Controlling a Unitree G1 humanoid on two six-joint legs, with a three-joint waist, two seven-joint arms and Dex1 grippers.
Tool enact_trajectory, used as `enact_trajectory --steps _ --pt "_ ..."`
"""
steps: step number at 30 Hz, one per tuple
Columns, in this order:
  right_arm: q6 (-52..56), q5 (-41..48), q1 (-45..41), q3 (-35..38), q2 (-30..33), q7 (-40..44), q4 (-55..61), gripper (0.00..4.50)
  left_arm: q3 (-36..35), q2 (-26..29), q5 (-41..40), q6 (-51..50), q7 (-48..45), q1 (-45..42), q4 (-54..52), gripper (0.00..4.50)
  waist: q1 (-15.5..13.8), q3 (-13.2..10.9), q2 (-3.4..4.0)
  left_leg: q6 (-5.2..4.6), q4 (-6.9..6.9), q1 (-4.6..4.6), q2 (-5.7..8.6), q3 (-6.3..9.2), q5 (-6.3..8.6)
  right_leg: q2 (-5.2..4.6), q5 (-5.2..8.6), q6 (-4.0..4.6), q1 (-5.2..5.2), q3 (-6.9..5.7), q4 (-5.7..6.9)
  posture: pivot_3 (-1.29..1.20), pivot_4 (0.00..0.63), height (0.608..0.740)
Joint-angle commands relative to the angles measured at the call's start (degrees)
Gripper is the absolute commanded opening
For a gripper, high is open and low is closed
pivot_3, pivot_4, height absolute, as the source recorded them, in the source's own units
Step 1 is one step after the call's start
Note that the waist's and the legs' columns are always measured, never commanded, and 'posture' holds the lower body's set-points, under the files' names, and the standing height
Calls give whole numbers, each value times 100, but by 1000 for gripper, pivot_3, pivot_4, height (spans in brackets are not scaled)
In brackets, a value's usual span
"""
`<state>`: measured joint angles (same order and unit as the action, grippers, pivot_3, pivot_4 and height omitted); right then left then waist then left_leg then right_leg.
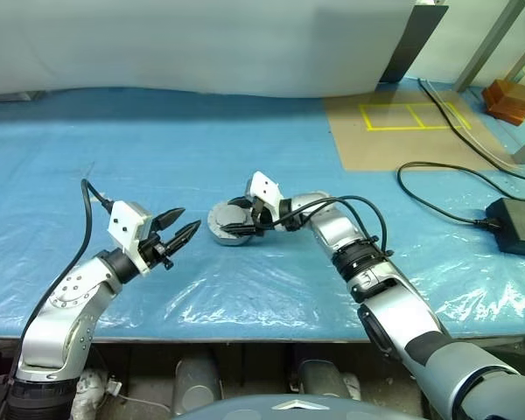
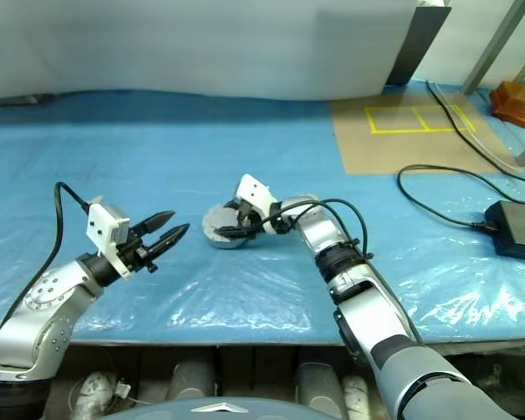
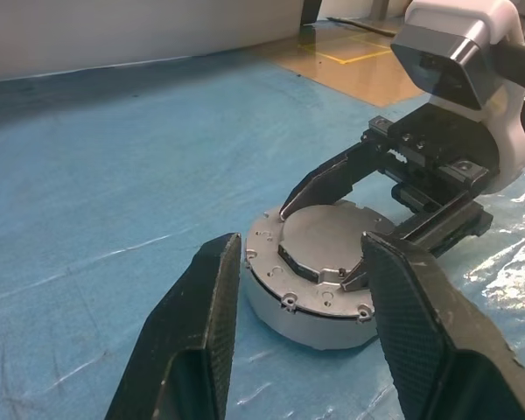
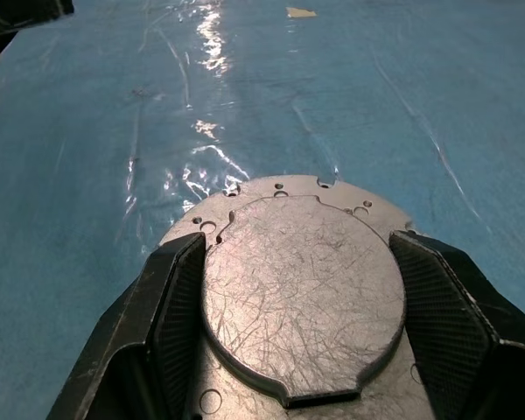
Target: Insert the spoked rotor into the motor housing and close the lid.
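Note:
The motor housing (image 3: 284,317), a shallow round pale metal cup, stands on the blue table a little left of its middle. The lid (image 4: 297,289) lies on top of it with its plain pale face up. My right gripper (image 4: 297,254) reaches in from the right, its two black fingers (image 3: 319,179) pressed against opposite edges of the lid's raised round part. My left gripper (image 1: 190,220) hovers to the left of the housing, level and pointed at it, open with nothing between its fingers. The spoked rotor is hidden.
Crinkled clear film covers the blue table near its front edge (image 1: 245,325). At the far right lie a black power brick (image 1: 516,225) and its looping cable (image 1: 437,179). A brown board with yellow tape (image 1: 402,131) and an orange block (image 1: 510,99) sit at the back right.

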<state>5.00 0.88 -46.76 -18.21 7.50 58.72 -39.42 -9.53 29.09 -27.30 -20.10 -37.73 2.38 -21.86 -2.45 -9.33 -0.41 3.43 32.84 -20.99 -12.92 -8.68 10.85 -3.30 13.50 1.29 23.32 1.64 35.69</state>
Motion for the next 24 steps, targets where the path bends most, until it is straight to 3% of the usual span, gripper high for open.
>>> enact_trajectory --steps 1,12,24 --pt "13 -319 162 -164 41 -180 -450 2966 67 150 223 68 -13 -201 121 2326 4 1 1 0 -1 1 0 0 0 0 0 0 0 0 0 0 150 740" --pt "-151 -441 280 -232 136 -369 -560 2966 1189 65 1009 219 -241 -897 933 2326 -4 29 29 -22 -12 24 4 0 13 -5 -2 3 -13 1 3 0 150 740" --pt "-25 -382 365 -131 264 -387 -346 2966 1327 -240 1351 273 -59 -1367 1753 2326 -36 32 34 -13 -15 8 12 -1 7 -15 -2 4 -11 -1 -15 0 150 740"
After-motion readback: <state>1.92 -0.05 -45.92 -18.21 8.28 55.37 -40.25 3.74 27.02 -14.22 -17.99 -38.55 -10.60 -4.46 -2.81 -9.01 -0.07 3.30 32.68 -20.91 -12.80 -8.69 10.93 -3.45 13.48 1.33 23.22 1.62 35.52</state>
